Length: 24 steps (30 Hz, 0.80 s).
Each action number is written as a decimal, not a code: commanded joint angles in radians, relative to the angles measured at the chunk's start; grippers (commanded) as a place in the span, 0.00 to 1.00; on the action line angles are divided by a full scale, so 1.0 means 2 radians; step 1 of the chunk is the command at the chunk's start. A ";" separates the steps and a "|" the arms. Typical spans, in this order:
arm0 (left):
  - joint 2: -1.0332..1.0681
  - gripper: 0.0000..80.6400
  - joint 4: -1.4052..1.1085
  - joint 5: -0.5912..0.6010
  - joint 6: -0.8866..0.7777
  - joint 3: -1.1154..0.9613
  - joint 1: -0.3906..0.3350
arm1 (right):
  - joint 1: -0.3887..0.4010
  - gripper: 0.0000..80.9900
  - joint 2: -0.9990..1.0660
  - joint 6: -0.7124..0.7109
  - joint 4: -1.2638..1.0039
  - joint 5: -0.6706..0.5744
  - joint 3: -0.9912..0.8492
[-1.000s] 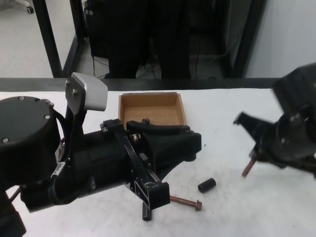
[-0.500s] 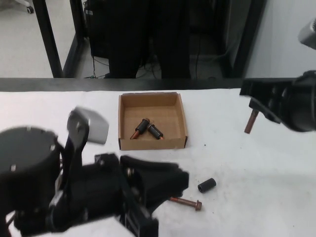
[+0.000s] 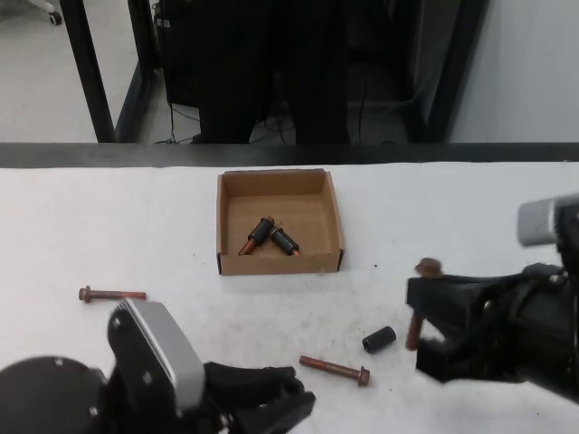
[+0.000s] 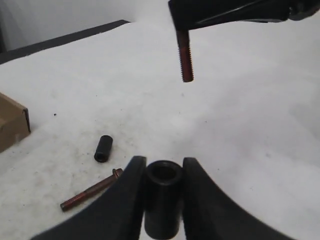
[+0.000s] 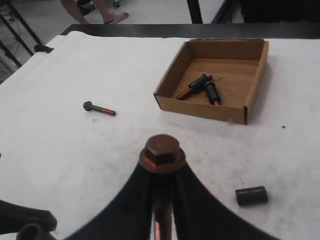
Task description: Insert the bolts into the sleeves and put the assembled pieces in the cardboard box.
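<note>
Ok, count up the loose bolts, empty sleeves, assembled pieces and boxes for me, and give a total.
Loose bolts: 3, two lying free, one in the right gripper
Empty sleeves: 2, one lying free, one in the left gripper
Assembled pieces: 2
Cardboard box: 1
Total: 8

High view: from above and behind, looking forward and down onto the cardboard box [image 3: 279,262]. Left wrist view: low, close to the bench [image 4: 240,130], box barely caught. Right wrist view: higher, facing the box. All share the loose sleeve [image 3: 379,339] near the box.
</note>
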 commanded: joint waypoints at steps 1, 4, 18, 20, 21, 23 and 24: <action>-0.006 0.01 -0.016 -0.030 0.038 0.001 -0.011 | 0.020 0.00 -0.005 -0.037 -0.031 0.004 -0.001; -0.006 0.01 -0.016 -0.041 0.053 0.002 -0.014 | 0.031 0.00 -0.005 -0.036 -0.036 0.000 -0.001; -0.004 0.01 -0.036 -0.059 0.064 0.002 -0.015 | 0.077 0.00 -0.004 -0.036 -0.081 -0.004 -0.002; -0.004 0.01 -0.041 -0.053 0.064 0.002 -0.015 | 0.076 0.00 -0.004 -0.036 -0.083 -0.012 -0.002; -0.004 0.01 -0.047 -0.052 0.064 0.002 -0.015 | 0.078 0.00 -0.003 -0.036 -0.083 -0.015 -0.002; -0.004 0.01 -0.055 -0.049 0.064 0.002 -0.015 | 0.080 0.00 0.000 -0.036 -0.084 -0.023 -0.004; -0.004 0.01 -0.058 -0.041 0.064 0.002 -0.015 | 0.080 0.00 0.003 -0.036 -0.086 -0.027 -0.003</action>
